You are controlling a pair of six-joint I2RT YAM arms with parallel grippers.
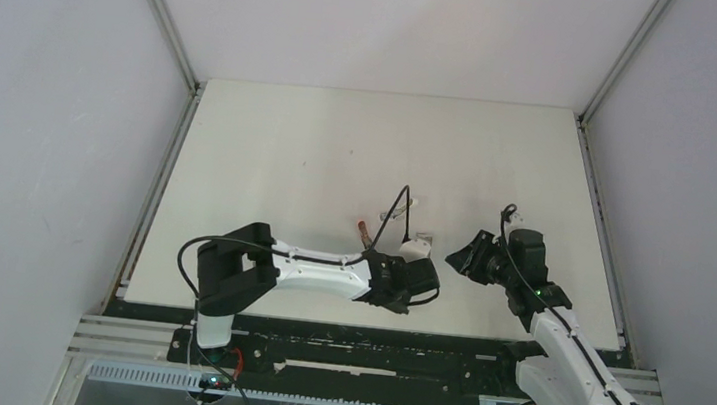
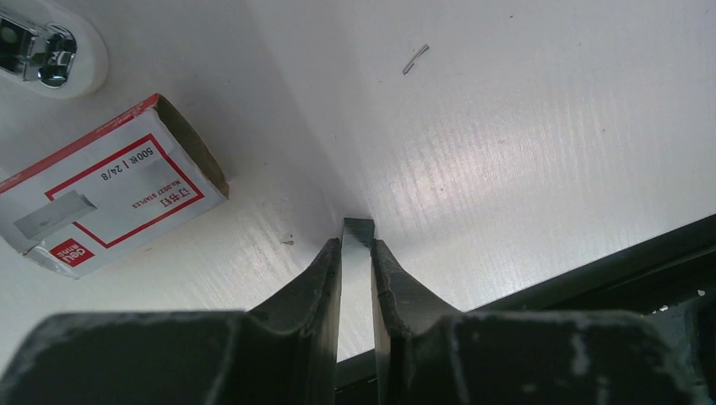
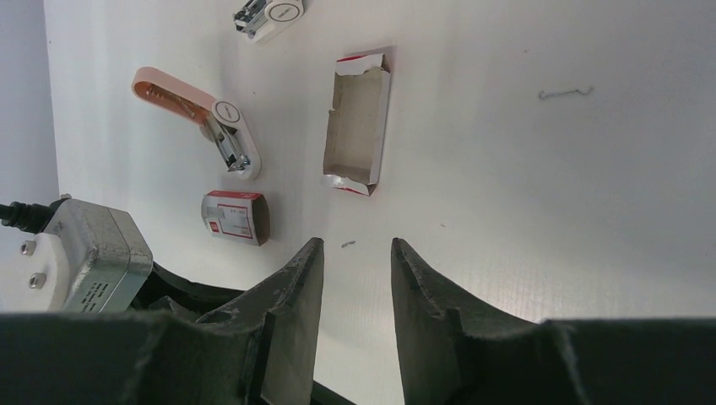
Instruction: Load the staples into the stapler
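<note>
White tabletop (image 1: 341, 140) and plain grey walls fill my feeds. On the left wrist view I see the left gripper (image 2: 358, 253) clamped on the staples (image 2: 358, 229), a thin grey strip seen edge-on, held over the table near its front edge. The small red-labelled box (image 2: 110, 190) lies close by, just beside the pink stapler (image 3: 198, 118), which sits hinged open. The right gripper (image 3: 355, 249) hangs with its fingers spread apart. Beyond it I see a torn-open cardboard sleeve (image 3: 359, 122), a white stapler (image 3: 270, 15) farther off, and one loose staple (image 3: 566, 91).
</note>
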